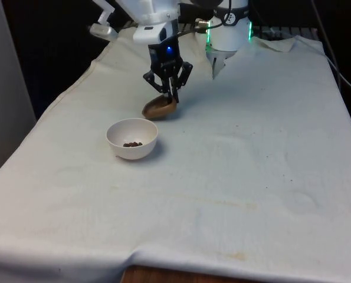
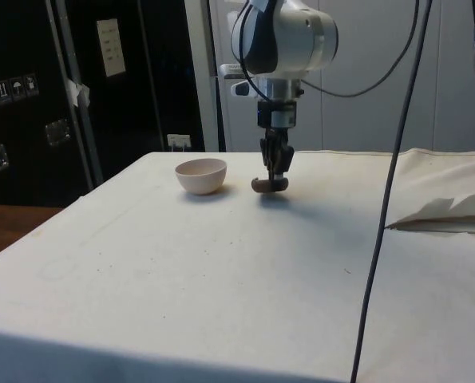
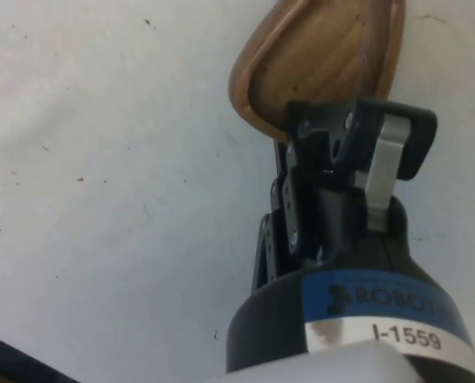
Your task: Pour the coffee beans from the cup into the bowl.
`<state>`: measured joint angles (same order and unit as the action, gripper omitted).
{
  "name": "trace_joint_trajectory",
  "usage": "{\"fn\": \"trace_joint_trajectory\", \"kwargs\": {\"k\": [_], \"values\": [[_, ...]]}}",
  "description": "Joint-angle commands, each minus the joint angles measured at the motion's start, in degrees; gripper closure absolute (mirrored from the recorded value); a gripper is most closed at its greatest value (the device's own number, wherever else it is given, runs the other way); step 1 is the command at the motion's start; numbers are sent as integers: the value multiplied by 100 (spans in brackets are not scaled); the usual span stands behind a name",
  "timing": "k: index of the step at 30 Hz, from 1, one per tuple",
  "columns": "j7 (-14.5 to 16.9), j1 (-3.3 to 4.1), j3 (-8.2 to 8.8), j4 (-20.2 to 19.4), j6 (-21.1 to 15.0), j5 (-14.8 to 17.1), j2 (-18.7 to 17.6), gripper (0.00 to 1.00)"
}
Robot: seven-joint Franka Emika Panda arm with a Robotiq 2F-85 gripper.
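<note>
A small brown wooden cup is held just above the white cloth, tilted a little, just behind the bowl. My gripper is shut on the cup's rim. In the wrist view the cup looks hollow, with no beans inside, and the fingers pinch its edge. A white bowl stands in front of the cup, toward the front view's left, with a few dark coffee beans in its bottom. In the side view the cup hangs just above the cloth beside the bowl, in my gripper.
The cloth is rumpled into folds near the robot base at the far end. A black cable hangs down across the side view. The table's front edge shows bare wood.
</note>
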<state>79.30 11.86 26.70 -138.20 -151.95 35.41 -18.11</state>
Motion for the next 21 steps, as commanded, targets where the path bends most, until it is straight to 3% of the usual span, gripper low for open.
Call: {"fn": "trace_joint_trajectory", "kwargs": {"k": [1, 2, 3, 10, 11, 12, 19, 20, 21], "values": [[-115, 86, 29, -97, -178, -97, 6, 98], [-11, 0, -34, -34, -57, 0, 11, 98], [-126, 80, 0, -132, -235, -97, 17, 98], [-223, 63, -235, -372, -693, -109, 86, 98], [-115, -29, -315, -321, -590, 0, 103, 98], [-235, 57, -264, -401, -745, -109, 97, 98], [-321, 40, -504, -613, -1186, -103, 138, 98], [-212, -63, -596, -561, -1083, 0, 172, 98], [-338, 40, -539, -642, -1243, -103, 138, 98]]}}
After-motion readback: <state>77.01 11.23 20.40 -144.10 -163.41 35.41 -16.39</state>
